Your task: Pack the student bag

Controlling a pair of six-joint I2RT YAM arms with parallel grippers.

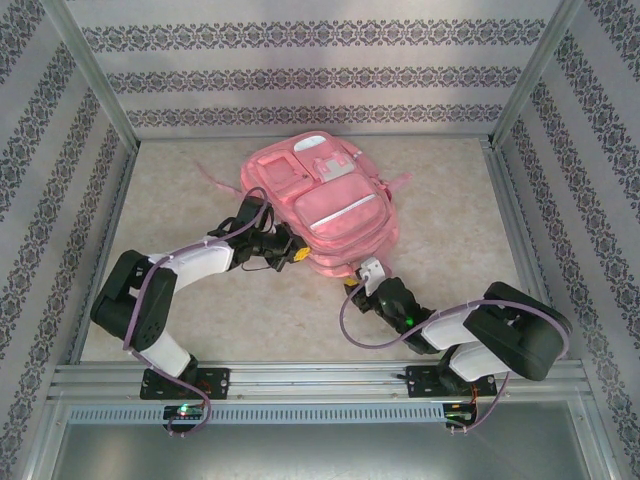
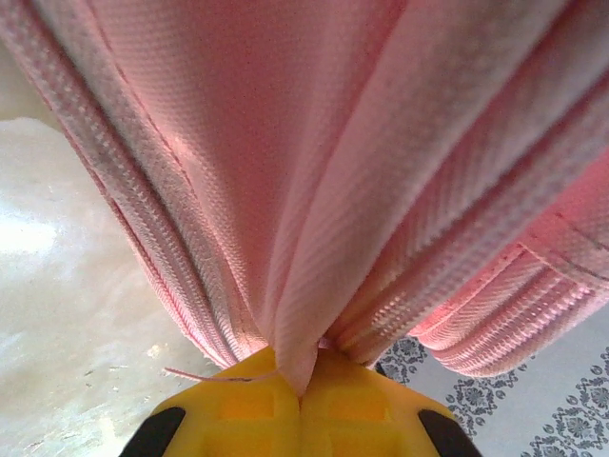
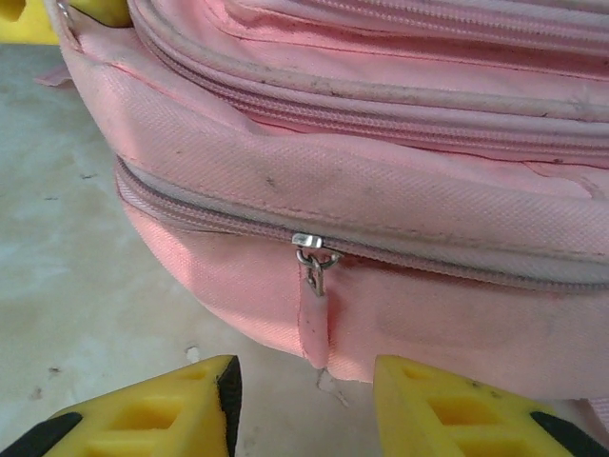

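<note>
Pink student bag (image 1: 325, 205) lying flat on the table (image 1: 200, 330), near-side zip closed, contents hidden, left gripper (image 2: 300, 381) clenched on a fold of its fabric, right gripper (image 3: 304, 381) released, jaws apart just beside its zip pull (image 3: 314, 286)

Top and right edges crop student bag (image 3: 381, 190); right gripper (image 3: 304, 386) fingers cut at bottom edge; left gripper (image 2: 300, 400) at top-left corner.

Woven pink cloth, matt, coarse ribbed weave, grey scuffs: student bag (image 3: 409, 190). Shiny metal: zip slider (image 3: 314, 240), frame centre. Matt yellow plastic: right gripper fingers (image 3: 457, 409), bottom. Smooth, pale, mottled: table (image 3: 86, 257), left.
</note>
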